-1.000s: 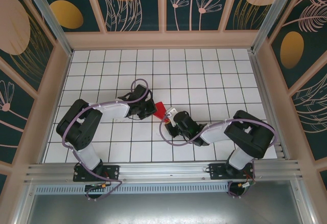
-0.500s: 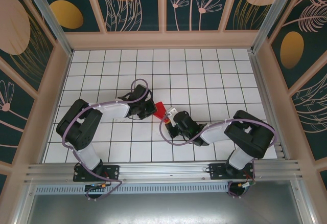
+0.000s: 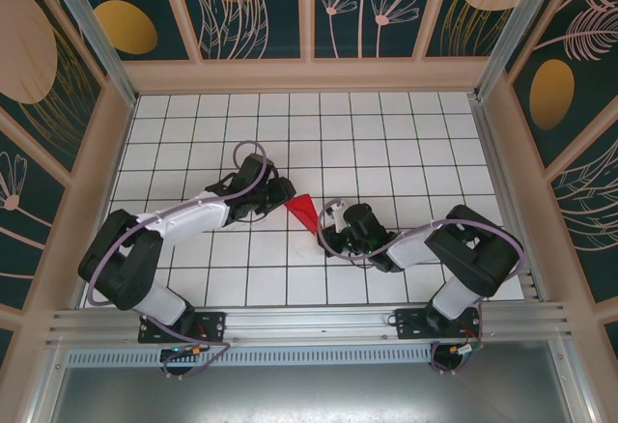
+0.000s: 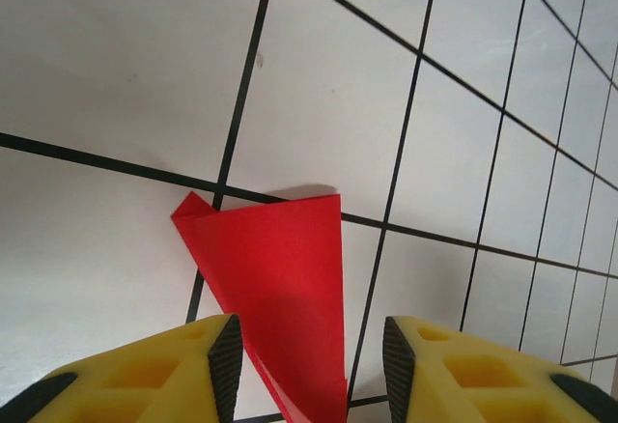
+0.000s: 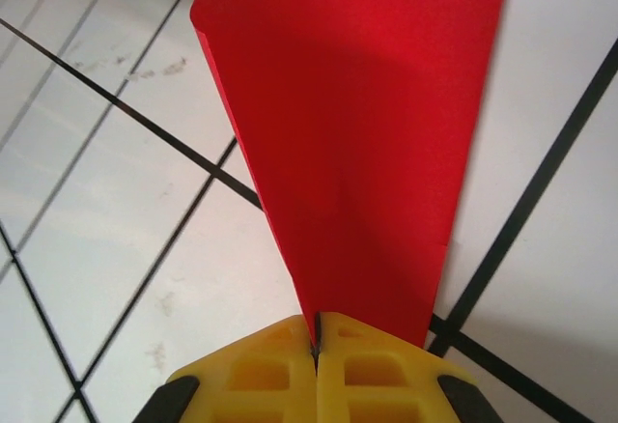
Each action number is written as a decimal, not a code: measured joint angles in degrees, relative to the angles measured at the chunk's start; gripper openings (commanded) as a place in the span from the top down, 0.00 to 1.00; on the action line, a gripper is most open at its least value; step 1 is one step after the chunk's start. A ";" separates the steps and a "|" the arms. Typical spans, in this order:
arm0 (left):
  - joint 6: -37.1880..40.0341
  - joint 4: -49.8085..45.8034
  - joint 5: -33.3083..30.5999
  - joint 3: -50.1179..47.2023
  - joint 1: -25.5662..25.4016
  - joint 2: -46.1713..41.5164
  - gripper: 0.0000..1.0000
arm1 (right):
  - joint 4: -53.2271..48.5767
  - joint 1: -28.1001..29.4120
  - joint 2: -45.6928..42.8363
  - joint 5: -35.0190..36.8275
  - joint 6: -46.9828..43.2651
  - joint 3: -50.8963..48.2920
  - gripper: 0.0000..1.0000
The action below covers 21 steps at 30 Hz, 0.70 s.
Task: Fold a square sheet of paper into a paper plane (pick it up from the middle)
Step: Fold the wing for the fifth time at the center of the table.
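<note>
We look down on the table [image 3: 386, 124] from high behind the arms [image 3: 183, 218]; both wrist cameras sit close, sharing the paper [image 4: 280, 278].

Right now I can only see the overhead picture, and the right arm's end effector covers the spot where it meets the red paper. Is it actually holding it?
Observer: Yes. The right wrist view shows the right end effector with its yellow fingers pressed together on the narrow end of the red paper.
Operator: And the left one?
Observer: In the left wrist view the left end effector has its fingers apart, with the paper's narrow end between them.
Operator: Is it one flat sheet?
Observer: No, it is folded. In the left wrist view a second layer peeks out at one corner of the wide end.
</note>
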 measured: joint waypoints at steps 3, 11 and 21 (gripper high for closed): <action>0.00 0.04 -0.70 -0.87 0.00 -0.94 0.55 | 1.86 -1.18 0.00 -2.62 3.30 -1.03 1.00; -0.02 0.48 -1.07 -3.08 0.00 -1.29 0.57 | 4.37 -4.09 1.62 -7.21 10.27 -2.56 1.00; -0.24 2.56 0.04 -5.25 0.00 -1.38 0.64 | 8.94 -7.76 5.51 -15.17 16.90 -2.10 1.00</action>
